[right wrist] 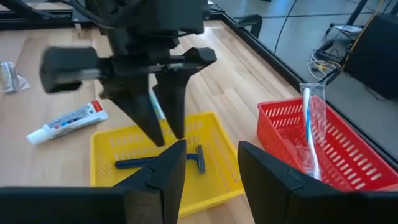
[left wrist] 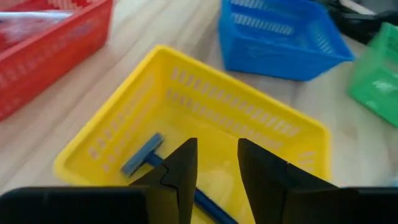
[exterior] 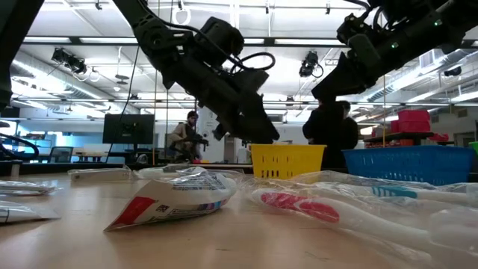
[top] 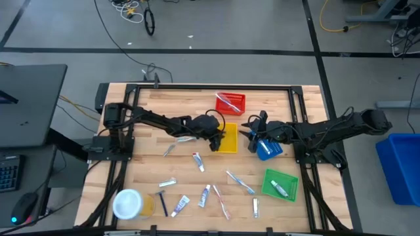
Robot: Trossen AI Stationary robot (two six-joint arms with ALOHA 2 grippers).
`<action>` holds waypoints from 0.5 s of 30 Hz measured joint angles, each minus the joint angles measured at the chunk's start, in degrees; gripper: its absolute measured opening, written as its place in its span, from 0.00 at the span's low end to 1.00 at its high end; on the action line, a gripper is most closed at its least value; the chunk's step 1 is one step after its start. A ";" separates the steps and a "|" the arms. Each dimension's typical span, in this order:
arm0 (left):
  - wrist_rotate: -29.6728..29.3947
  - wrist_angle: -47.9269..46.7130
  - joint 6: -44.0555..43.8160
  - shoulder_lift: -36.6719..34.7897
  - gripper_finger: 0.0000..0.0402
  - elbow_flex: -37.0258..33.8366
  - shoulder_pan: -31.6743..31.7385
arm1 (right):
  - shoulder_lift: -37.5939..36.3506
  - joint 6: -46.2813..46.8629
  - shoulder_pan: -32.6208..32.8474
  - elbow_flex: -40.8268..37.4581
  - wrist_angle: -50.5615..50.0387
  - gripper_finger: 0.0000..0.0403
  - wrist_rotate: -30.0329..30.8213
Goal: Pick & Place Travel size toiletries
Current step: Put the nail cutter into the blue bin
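1. Two grippers meet near the yellow tray (top: pixel 228 139). The left gripper (top: pixel 215 145) hangs just above the tray's edge with its fingers (left wrist: pixel 180 167) parted by a narrow gap and nothing between them; its tips cut off the view of part of the blue razor (left wrist: pixel 144 154) lying in the tray, so only the head and a stretch of handle show.
2. The right gripper (top: pixel 252 136) hovers between the yellow tray and the blue tray (top: pixel 269 149), fingers (right wrist: pixel 168 163) apart and empty. In the right wrist view the left arm's dark fingers stand in front of the yellow tray and hide part of it.
3. The red tray (right wrist: pixel 309 144) holds a wrapped toothbrush (right wrist: pixel 310 127), its lower end lost behind the tray wall.
4. The green tray (top: pixel 280 184) holds a small tube (top: pixel 279 189).
5. More toiletries lie loose on the table (top: pixel 144 124): a white tube with red marks (right wrist: pixel 66 121) near the yellow tray, others toward the near edge, too small to name surely.
6. A white-topped tub (top: pixel 128 203) sits at the near left corner.
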 joint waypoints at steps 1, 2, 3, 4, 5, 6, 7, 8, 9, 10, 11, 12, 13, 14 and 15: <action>1.19 -0.09 0.80 -0.40 0.31 0.25 0.01 | 0.00 0.00 -0.02 0.00 0.00 0.38 0.00; 2.44 -0.04 1.36 -1.10 0.31 0.37 0.02 | 0.00 0.00 -0.02 0.00 0.02 0.38 0.00; 3.41 -0.35 1.60 -2.06 0.30 0.37 0.04 | 0.00 0.00 -0.02 -0.02 0.09 0.38 0.00; 4.27 0.03 1.69 -2.93 0.30 0.39 0.04 | 0.00 0.02 -0.02 -0.02 0.19 0.38 -0.02; 5.19 -0.16 1.73 -3.97 0.30 0.45 0.04 | 0.00 0.23 -0.02 -0.02 0.19 0.38 -0.02; 6.27 -1.07 1.97 -5.03 0.29 0.46 0.04 | 0.00 0.45 -0.02 -0.02 0.24 0.38 -0.04; 7.60 -2.25 2.97 -6.24 0.29 0.46 -0.01 | 0.00 0.50 -0.02 -0.02 0.28 0.38 -0.04; 8.79 -3.21 4.26 -7.28 0.29 0.46 -0.09 | 0.00 0.55 -0.02 -0.02 0.28 0.38 -0.04; 9.54 -4.35 5.55 -8.42 0.29 0.47 -0.29 | 0.00 0.55 -0.02 -0.02 0.26 0.38 -0.07; 9.78 -6.72 6.66 -9.75 0.29 0.46 -0.50 | 0.00 0.58 -0.02 -0.02 0.28 0.37 -0.11; 9.84 -9.00 7.80 -10.98 0.29 0.43 -0.86 | 0.00 0.67 -0.02 -0.02 0.26 0.37 -0.16; 9.75 -10.23 9.05 -11.93 0.30 0.46 -1.31 | 0.00 1.13 -0.02 -0.02 0.25 0.37 -0.15; 9.73 -12.40 10.22 -13.03 0.30 0.50 -1.78 | 0.00 1.78 -0.02 -0.02 0.26 0.37 -0.17; 9.71 -15.42 11.07 -14.27 0.30 0.45 -2.40 | 0.00 2.50 -0.02 -0.02 0.26 0.37 -0.17; 9.75 -17.31 11.84 -15.26 0.31 0.41 -3.14 | 0.00 3.17 -0.02 -0.02 0.25 0.37 -0.19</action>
